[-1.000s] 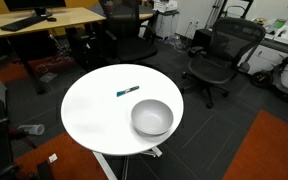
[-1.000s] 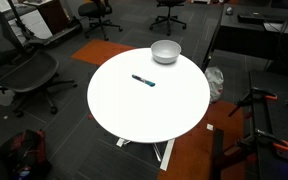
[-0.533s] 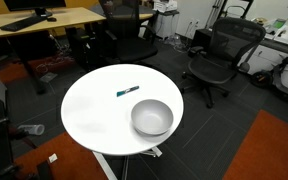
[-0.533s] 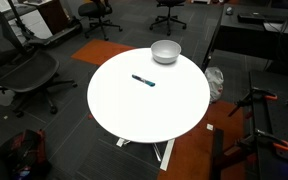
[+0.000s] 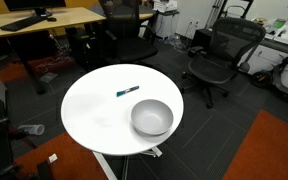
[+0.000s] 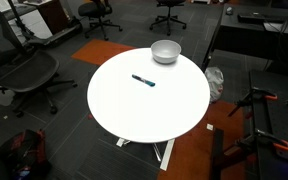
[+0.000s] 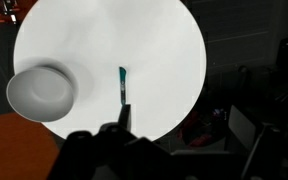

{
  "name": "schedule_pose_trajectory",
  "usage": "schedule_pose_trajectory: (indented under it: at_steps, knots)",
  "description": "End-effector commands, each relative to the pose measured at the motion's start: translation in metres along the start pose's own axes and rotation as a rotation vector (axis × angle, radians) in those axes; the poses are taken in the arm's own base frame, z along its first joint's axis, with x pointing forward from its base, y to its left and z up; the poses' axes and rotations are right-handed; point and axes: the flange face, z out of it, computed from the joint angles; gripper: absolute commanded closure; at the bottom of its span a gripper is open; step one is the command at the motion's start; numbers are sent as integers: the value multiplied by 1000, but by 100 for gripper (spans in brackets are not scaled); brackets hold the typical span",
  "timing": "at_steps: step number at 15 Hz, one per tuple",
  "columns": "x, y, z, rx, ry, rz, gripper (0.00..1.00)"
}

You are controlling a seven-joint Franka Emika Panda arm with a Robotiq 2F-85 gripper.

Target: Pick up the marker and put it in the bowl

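White and round, the desk [image 5: 92,118] carries the teal marker [image 5: 127,92], which lies flat near its middle, clearly apart from the grey bowl [image 5: 152,117] standing by the desk's edge. In the wrist view we see our claw [image 7: 117,138] only as a dark blur well above the desk; it is released.
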Motion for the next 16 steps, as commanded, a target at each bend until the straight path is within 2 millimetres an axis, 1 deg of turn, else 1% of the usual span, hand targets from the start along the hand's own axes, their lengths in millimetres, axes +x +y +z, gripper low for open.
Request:
schedule_pose_trajectory:
  at_steps: [1, 4, 10, 13, 16]
  knots:
    - [27, 8, 27, -32, 38, 25, 0]
    - [43, 19, 62, -36, 43, 53, 0]
    - [72, 35, 124, -35, 48, 82, 0]
    - [86, 43, 151, -41, 28, 86, 0]
    - [101, 52, 174, -42, 13, 96, 0]
